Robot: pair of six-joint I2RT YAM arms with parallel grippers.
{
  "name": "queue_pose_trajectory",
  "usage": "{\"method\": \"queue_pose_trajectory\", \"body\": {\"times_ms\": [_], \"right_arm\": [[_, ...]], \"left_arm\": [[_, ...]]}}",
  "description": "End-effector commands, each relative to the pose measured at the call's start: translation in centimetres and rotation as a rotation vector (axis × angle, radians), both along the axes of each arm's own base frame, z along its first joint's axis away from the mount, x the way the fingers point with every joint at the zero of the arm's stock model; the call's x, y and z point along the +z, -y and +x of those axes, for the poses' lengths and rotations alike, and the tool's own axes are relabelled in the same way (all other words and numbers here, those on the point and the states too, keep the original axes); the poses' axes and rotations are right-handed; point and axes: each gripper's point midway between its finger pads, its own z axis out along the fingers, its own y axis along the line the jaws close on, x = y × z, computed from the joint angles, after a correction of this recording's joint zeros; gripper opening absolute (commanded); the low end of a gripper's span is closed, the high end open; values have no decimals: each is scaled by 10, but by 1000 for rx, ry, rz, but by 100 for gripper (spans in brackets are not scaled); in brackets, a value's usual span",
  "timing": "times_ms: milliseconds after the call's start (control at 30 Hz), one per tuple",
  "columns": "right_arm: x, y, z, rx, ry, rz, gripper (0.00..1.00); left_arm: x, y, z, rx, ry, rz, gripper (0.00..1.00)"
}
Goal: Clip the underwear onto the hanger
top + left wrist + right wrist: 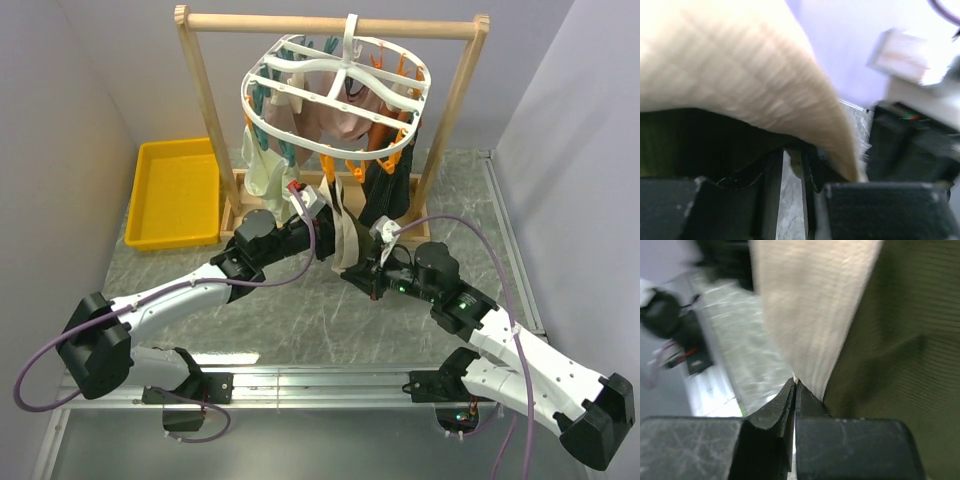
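Garment: the underwear (345, 240) hangs between the two arms, apparently clear of the table (300, 330), just below the near rim of the hanger (335, 95). It is already clipped at its top edge.
Left arm: the left tool (325, 222) is slightly open by the olive cloth beside the pale waistband, with only a thin slit showing between its fingers.
Right arm: the right tool (362, 262) is clamped tight on the waistband's edge, fingertips meeting.
Why held so: I reckon the right grip steadies the band, whose top edge already hangs from a clip.
Rack: the hanger is hooked on the wooden rail (330, 25) and already carries a pinkish garment (335, 120) and a black garment (388, 190). That is likely why the arms work at its near side.
Top view alone: it shows the hanger, the rail, the yellow tray (175, 190) at far left, and how low the underwear hangs from its clip.
Left wrist view alone: the beige band drapes over dark green cloth that runs behind the tool's slit.
Right wrist view alone: it shows the pinch itself, on the band's very edge, with green cloth to its right.
Hidden: neither wrist view shows a clip.
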Motion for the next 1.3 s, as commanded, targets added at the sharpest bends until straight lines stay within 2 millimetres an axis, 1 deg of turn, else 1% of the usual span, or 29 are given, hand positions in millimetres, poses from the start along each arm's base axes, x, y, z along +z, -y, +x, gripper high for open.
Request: {"method": "queue_pose_trajectory", "body": {"times_ms": [0,133,267,333,400,433,533,600,633,733,833,900,933,1033,1067,1100,1133,1167,1200,1233,1267], "right_arm": [[9,13,37,-201,85,2,0],[9,24,53,-318,91,5,0],[9,29,63,-374,108,5,0],[9,28,65,-373,113,7,0],[7,26,67,-376,112,10,0],[6,26,67,-375,111,7,0],[6,26,70,-385,119,6,0],[5,27,73,-398,123,3,0],[5,27,74,-399,126,2,0],[4,28,76,-406,129,-3,6],[1,29,78,-408,128,-12,15],[0,30,79,-412,128,-14,18],[1,30,79,-407,132,-15,22],[2,31,80,-410,137,-13,23],[4,31,79,-402,140,-11,24],[6,31,79,-401,143,-7,25],[7,31,77,-395,147,-6,26],[8,29,75,-379,150,-5,27],[11,29,75,-377,155,-1,28],[11,29,73,-366,159,-1,31],[15,29,71,-357,166,6,32]], "left_arm": [[41,-5,-13,-29,69,-91,26],[35,-8,-15,-32,68,-61,27],[29,-10,-15,-28,61,-36,29],[30,-13,-17,-29,58,-31,29],[30,-17,-16,-22,51,-26,31],[33,-19,-17,-20,59,-29,32],[34,-28,-18,-11,56,-25,37],[31,-33,-18,-3,45,-11,42],[33,-36,-20,-4,50,-13,44],[34,-42,-24,-10,51,-7,48],[34,-47,-25,-10,76,4,50],[35,-49,-23,3,99,14,52],[35,-49,-21,14,97,18,52],[38,-52,-5,74,84,17,53],[39,-55,2,98,76,14,53],[46,-57,10,125,80,3,53],[46,-57,17,140,72,1,53],[46,-61,26,169,63,-2,54],[53,-64,34,202,67,-11,54],[50,-64,42,222,54,-4,54],[53,-70,51,250,43,-18,54]]}}
